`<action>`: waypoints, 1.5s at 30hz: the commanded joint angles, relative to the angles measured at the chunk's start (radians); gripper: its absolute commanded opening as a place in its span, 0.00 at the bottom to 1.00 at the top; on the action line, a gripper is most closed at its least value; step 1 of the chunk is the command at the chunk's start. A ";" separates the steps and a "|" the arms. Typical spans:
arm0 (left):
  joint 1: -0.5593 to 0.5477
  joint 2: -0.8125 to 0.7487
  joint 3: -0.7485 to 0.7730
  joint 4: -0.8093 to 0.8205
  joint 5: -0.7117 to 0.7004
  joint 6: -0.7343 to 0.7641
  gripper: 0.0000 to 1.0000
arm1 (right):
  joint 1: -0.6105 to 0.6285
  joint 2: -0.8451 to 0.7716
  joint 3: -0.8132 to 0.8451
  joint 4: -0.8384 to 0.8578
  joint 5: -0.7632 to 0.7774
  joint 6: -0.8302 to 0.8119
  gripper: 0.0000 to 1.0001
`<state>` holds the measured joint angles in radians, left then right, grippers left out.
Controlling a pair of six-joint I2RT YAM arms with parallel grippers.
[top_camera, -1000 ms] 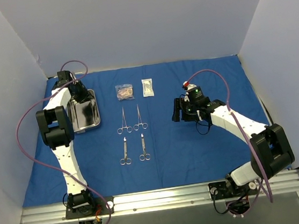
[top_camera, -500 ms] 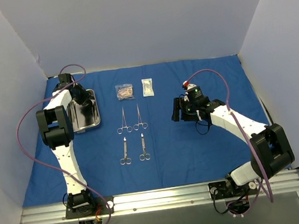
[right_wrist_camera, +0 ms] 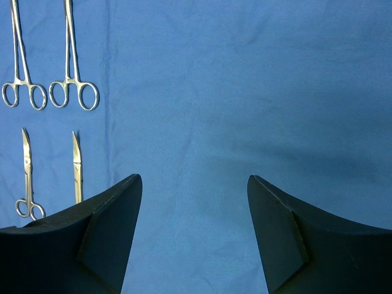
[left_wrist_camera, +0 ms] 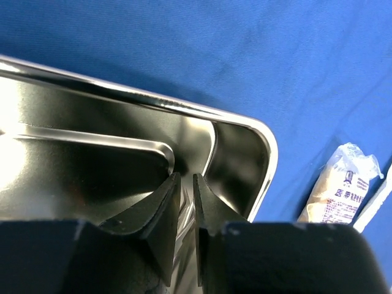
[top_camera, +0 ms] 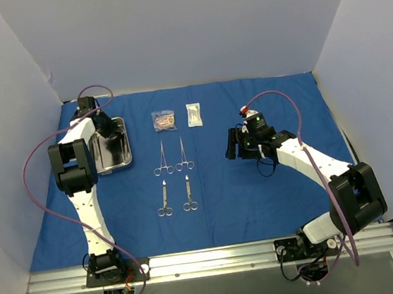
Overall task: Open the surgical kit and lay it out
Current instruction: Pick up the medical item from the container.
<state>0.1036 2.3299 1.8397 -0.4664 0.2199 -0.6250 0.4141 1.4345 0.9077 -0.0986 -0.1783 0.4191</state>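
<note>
— What colour is the cloth wrap [top_camera: 273, 195] on the tabletop?
— Plain deep blue, unpatterned. The tray [top_camera: 116, 155] at ten o'clock is mirror-bright silver.
— And the instruments [top_camera: 174, 167]?
— Silver too. One packet [top_camera: 164, 120] shows tan contents with blue lettering, the other packet [top_camera: 193, 115] looks white. The left tool [left_wrist_camera: 185, 184] and the right tool [right_wrist_camera: 194, 184] are black.

Bright, even light, soft shadows, with glare across the steel tray [left_wrist_camera: 240, 153].
</note>
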 commanded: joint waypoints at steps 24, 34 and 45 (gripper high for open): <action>0.007 -0.096 0.112 -0.212 -0.255 0.108 0.02 | 0.015 -0.057 0.005 -0.018 0.040 0.020 0.65; 0.024 -0.076 0.135 -0.232 -0.306 0.145 0.11 | 0.023 -0.066 -0.004 -0.016 0.039 0.021 0.65; 0.044 -0.075 0.173 -0.252 -0.268 0.182 0.43 | 0.025 -0.085 -0.013 -0.026 0.042 0.014 0.65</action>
<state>0.1356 2.3039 1.9545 -0.7025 -0.0563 -0.4778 0.4335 1.3956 0.9058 -0.0990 -0.1596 0.4309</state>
